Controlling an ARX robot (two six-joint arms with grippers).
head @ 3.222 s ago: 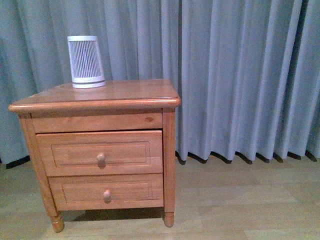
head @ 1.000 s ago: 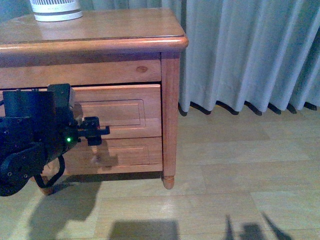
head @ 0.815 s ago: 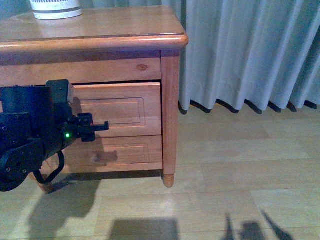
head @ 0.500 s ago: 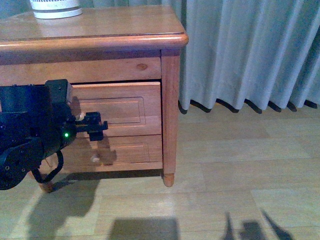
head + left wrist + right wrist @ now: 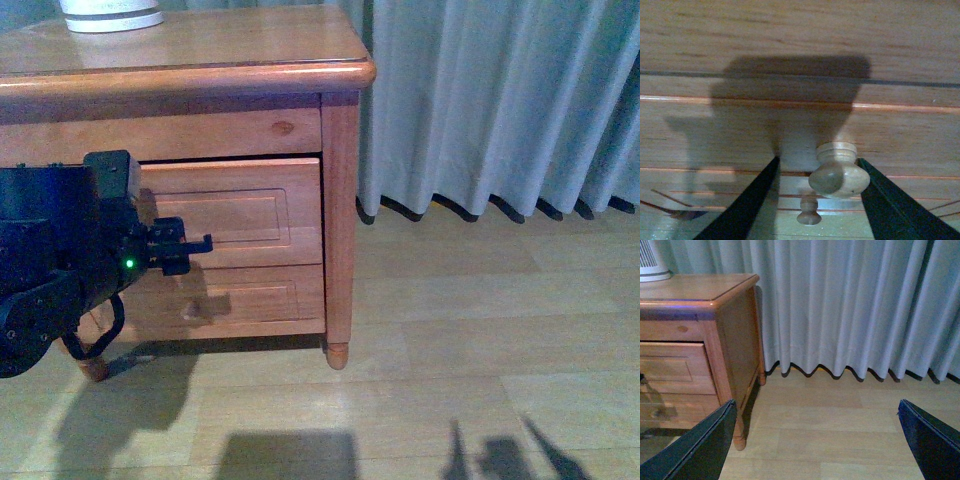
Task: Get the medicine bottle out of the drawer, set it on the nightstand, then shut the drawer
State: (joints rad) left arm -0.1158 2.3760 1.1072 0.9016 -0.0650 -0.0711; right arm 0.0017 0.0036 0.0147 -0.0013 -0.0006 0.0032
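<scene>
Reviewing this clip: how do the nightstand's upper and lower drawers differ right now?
The upper drawer has a taller front than the lower drawer. The upper drawer's knob sits between the open fingers of the left gripper; the lower drawer's knob is free. The upper drawer seems slightly pulled out, the lower drawer flush. Both have honey-brown framed fronts and one round wooden knob.

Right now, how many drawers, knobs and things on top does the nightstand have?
Drawers: 2, upper drawer and lower drawer
Knobs: 2, upper knob and lower knob
White ribbed cylinder on top: 1
Total: 5
</scene>
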